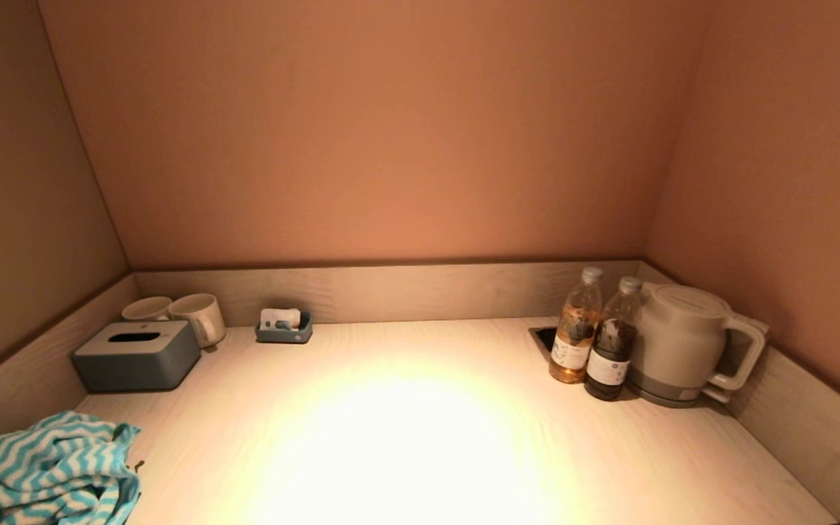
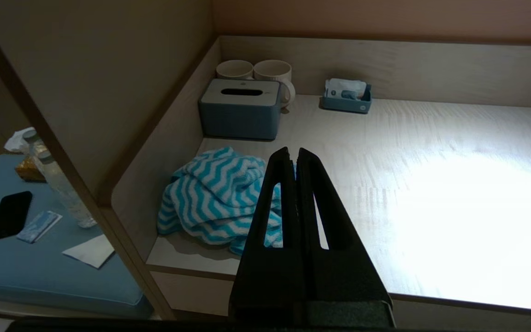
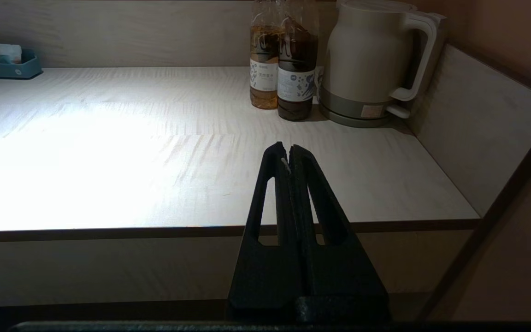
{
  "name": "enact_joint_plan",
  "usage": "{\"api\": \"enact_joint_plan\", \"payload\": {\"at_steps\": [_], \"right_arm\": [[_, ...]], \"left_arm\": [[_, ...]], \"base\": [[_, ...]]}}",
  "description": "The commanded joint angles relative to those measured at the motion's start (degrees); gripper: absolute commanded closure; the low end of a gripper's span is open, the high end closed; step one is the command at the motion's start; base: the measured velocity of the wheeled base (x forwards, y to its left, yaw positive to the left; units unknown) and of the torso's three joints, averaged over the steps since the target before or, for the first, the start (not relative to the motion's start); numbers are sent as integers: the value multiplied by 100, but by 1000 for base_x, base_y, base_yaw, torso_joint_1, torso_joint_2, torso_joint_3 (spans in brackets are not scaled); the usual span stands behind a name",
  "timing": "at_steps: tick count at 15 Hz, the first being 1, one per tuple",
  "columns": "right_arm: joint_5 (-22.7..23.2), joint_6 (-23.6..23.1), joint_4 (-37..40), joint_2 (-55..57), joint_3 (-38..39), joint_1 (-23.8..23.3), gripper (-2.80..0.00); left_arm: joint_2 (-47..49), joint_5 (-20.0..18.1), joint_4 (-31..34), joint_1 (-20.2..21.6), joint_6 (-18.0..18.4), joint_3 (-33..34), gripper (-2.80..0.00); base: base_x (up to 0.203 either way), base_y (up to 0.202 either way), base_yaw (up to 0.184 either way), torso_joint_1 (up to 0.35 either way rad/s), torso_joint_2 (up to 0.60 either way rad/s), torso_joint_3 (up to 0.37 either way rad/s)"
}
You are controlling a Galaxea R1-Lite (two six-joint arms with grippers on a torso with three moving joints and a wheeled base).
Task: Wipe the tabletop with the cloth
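A crumpled cloth (image 1: 48,470) with teal and white zigzag stripes lies at the front left corner of the light wooden tabletop (image 1: 420,437). It also shows in the left wrist view (image 2: 210,193). My left gripper (image 2: 293,154) is shut and empty, held off the front edge of the table, just to the right of the cloth. My right gripper (image 3: 288,150) is shut and empty, held off the front edge on the right side. Neither gripper shows in the head view.
A grey tissue box (image 1: 137,355) and two white mugs (image 1: 187,315) stand at the back left. A small blue tray (image 1: 285,328) sits at the back. Two bottles (image 1: 595,335) and a kettle (image 1: 686,343) stand at the back right. Raised walls border the table.
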Motion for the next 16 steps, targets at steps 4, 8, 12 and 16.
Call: {"api": "enact_joint_plan", "payload": {"at_steps": [4, 8, 12, 16], "right_arm": [[2, -3, 0, 5, 0, 2, 0], [2, -3, 0, 5, 0, 2, 0], [2, -3, 0, 5, 0, 2, 0], [2, -3, 0, 5, 0, 2, 0]], "left_arm": [[-678, -36, 102, 18, -36, 1, 0], [-697, -119, 158, -262, -73, -70, 0], [-1281, -127, 142, -443, -73, 421, 0], [-2184, -413, 111, -489, -51, 840, 0]], "base": [[0, 0, 0, 0, 0, 0], [0, 0, 0, 0, 0, 0], [0, 0, 0, 0, 0, 0], [0, 0, 0, 0, 0, 0]]}}
